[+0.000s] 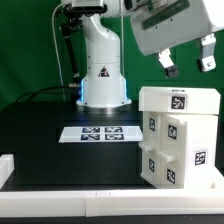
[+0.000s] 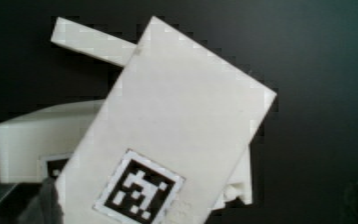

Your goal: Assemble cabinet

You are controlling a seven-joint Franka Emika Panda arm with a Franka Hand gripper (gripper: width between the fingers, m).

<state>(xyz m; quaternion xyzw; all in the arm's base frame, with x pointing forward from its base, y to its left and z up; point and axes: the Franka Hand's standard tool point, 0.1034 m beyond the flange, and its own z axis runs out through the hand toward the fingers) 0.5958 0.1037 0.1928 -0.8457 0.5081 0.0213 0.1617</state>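
The white cabinet (image 1: 180, 135) stands on the black table at the exterior view's right. It is a boxy shell with black-and-white square tags on its top and front faces. My gripper (image 1: 187, 62) hangs above it, apart from it, with the two fingers spread wide and nothing between them. In the wrist view the cabinet (image 2: 176, 110) fills the picture from above: a long white panel with one tag near its end, and other white parts showing beside and behind it. The fingertips are not clear in the wrist view.
The marker board (image 1: 100, 132) lies flat on the table in front of the arm's white base (image 1: 103, 70). A white raised border (image 1: 60, 195) runs along the table's near edge and the exterior view's left side.
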